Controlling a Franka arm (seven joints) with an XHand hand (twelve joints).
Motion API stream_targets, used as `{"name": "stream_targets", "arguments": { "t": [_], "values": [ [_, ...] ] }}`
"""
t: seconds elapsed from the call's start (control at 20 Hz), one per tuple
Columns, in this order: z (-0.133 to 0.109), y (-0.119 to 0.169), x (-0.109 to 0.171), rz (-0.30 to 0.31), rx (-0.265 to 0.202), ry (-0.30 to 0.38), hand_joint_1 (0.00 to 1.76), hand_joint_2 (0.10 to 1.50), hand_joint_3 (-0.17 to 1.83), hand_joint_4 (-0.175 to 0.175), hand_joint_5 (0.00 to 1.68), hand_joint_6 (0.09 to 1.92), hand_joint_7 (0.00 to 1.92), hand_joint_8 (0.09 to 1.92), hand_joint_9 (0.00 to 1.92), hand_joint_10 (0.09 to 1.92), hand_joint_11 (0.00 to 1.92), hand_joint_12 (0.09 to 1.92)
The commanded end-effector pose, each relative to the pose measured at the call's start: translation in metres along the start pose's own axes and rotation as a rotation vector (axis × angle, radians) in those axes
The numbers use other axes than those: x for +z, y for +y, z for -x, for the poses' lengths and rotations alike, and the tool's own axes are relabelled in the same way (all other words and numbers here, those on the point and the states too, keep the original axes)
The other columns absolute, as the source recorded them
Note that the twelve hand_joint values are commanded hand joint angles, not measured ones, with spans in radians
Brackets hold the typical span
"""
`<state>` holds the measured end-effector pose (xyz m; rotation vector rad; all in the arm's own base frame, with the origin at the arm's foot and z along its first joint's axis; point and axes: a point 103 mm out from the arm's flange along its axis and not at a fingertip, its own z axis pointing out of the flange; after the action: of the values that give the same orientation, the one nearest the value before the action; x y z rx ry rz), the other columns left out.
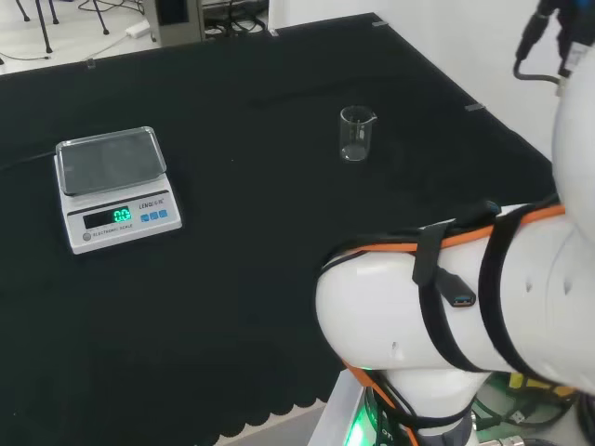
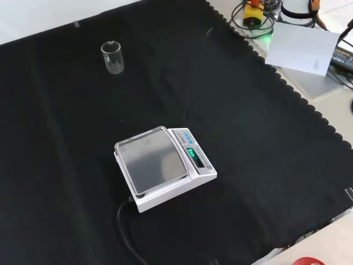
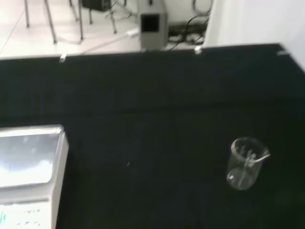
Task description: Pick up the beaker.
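Two things are standing on the black-clothed surface (image 2: 259,165), and I am taking the scale as my landmark. Biggest of all, the arm's white link (image 1: 465,307) is looming low at the right of the head view, nearer its base than the scale. The scale (image 2: 163,167) is sitting out on the cloth with its pan bare and its green display lit, a dark cable trailing off it in the front view. The beaker (image 1: 356,134) is standing upright and apparently empty, well apart from the scale: right of it and a little farther off in the head view, beyond it and to its left in the front view. Whether the hand's fingers are spread or curled I cannot tell. Nothing is touching the beaker, so I am judging the task barely begun: approach, grasp and lift are all waiting.
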<state>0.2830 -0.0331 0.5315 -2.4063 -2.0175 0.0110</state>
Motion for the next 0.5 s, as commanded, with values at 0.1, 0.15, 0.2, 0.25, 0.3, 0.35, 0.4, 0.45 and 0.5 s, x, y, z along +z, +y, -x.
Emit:
{"name": "stream_targets", "arguments": {
  "t": [0.1, 0.15, 0.2, 0.25, 0.3, 0.35, 0.4, 0.45, 0.5],
  "values": [
    [0.027, -0.031, -0.010, 0.094, 0.189, 0.005, 0.47, 0.72, 0.06, 0.073, 0.16, 0.09, 0.13, 0.60, 0.27, 0.83, 0.00, 1.60],
    [0.023, -0.020, 0.004, 0.090, 0.195, 0.004, 0.47, 0.72, 0.06, 0.074, 0.14, 0.09, 0.12, 0.60, 0.27, 0.83, 0.00, 1.60],
    [0.021, -0.010, 0.017, 0.079, 0.200, 0.004, 0.47, 0.72, 0.06, 0.076, 0.14, 0.09, 0.12, 0.60, 0.27, 0.83, 0.00, 1.59],
    [0.025, 0.002, 0.031, 0.057, 0.208, 0.006, 0.48, 0.72, 0.06, 0.076, 0.13, 0.09, 0.11, 0.60, 0.27, 0.83, 0.00, 1.59],
    [0.030, 0.013, 0.044, 0.043, 0.213, 0.011, 0.48, 0.72, 0.06, 0.077, 0.13, 0.09, 0.11, 0.60, 0.26, 0.83, 0.00, 1.58],
    [0.037, 0.026, 0.057, 0.029, 0.218, 0.022, 0.48, 0.72, 0.06, 0.077, 0.12, 0.09, 0.11, 0.61, 0.26, 0.83, 0.00, 1.58],
    [0.041, 0.037, 0.069, 0.017, 0.221, 0.027, 0.48, 0.71, 0.06, 0.078, 0.12, 0.09, 0.11, 0.61, 0.26, 0.83, 0.00, 1.58],
    [0.048, 0.048, 0.079, 0.004, 0.222, 0.030, 0.48, 0.71, 0.06, 0.078, 0.12, 0.09, 0.11, 0.61, 0.26, 0.83, 0.00, 1.58],
    [0.054, 0.058, 0.089, -0.006, 0.224, 0.034, 0.48, 0.71, 0.05, 0.078, 0.12, 0.09, 0.10, 0.61, 0.26, 0.83, 0.00, 1.58]
  ]
}}
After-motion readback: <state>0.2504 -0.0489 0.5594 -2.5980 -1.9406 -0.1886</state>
